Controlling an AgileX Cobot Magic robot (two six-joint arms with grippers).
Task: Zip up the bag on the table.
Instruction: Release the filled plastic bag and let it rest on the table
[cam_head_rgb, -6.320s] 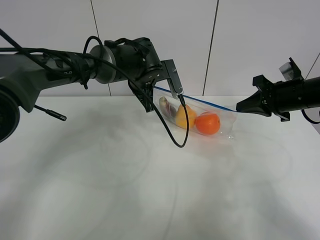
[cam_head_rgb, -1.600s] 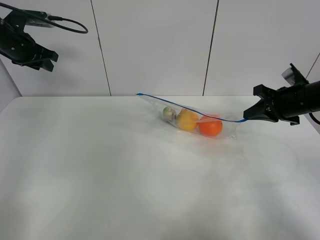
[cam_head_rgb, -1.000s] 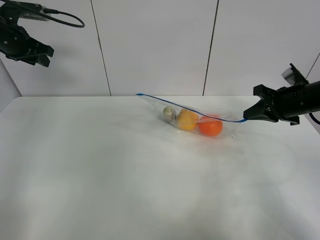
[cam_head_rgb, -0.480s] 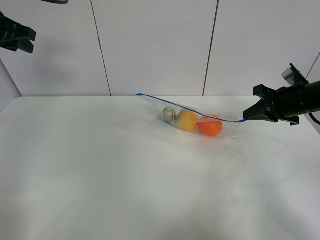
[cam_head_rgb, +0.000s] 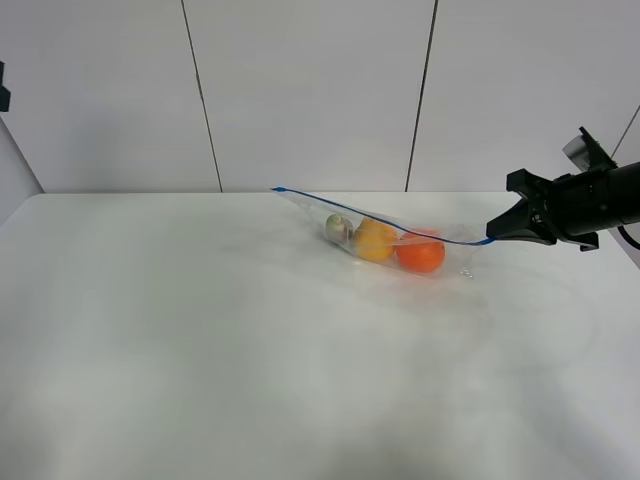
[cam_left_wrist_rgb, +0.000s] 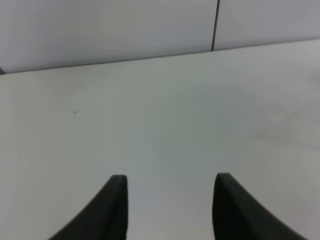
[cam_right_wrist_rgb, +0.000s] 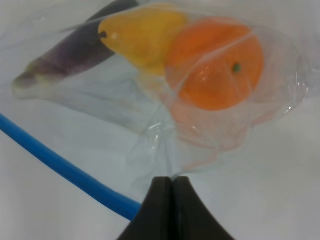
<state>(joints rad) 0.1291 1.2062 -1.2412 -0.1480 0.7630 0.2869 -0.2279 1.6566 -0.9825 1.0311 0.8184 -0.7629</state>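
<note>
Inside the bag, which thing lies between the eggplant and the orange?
The yellow pear lies between the eggplant and the orange inside the bag. The exterior high view shows this order, and the right wrist view confirms it.

Left gripper (cam_left_wrist_rgb: 170, 177): withdrawn from the left end of the bag (cam_head_rgb: 450, 252) and carried up and away to the left. In the high view only a dark sliver of the left arm (cam_head_rgb: 2, 98) was left at the edge.
Blue zipper strip (cam_head_rgb: 330, 203): released at that end, laid lower and farther left.
Eggplant (cam_head_rgb: 339, 227), pear (cam_head_rgb: 374, 240), orange (cam_head_rgb: 420, 252): settled slightly lower.
Right gripper (cam_head_rgb: 492, 236): lowered a little.
</note>
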